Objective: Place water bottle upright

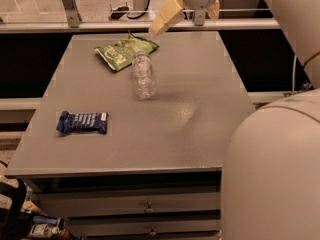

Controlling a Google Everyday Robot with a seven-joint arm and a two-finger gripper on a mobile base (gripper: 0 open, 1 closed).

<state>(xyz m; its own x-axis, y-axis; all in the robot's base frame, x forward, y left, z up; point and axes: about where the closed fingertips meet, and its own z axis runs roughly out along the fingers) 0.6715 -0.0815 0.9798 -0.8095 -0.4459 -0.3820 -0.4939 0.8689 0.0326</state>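
My gripper point(190, 13) hangs spread and empty beyond the green bag point(124, 53), up right of it; the water bottle point(143, 75) lies flat just nearside of the bag, long axis pointing roughly toward my gripper.

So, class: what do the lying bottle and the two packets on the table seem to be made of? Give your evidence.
Water bottle: clear ribbed plastic, the table shows through. Green packet: probably glossy plastic film, crinkled. Blue packet: likely film too, creased. Gripper, above the table's far edge: cream fingers, probably matte plastic.
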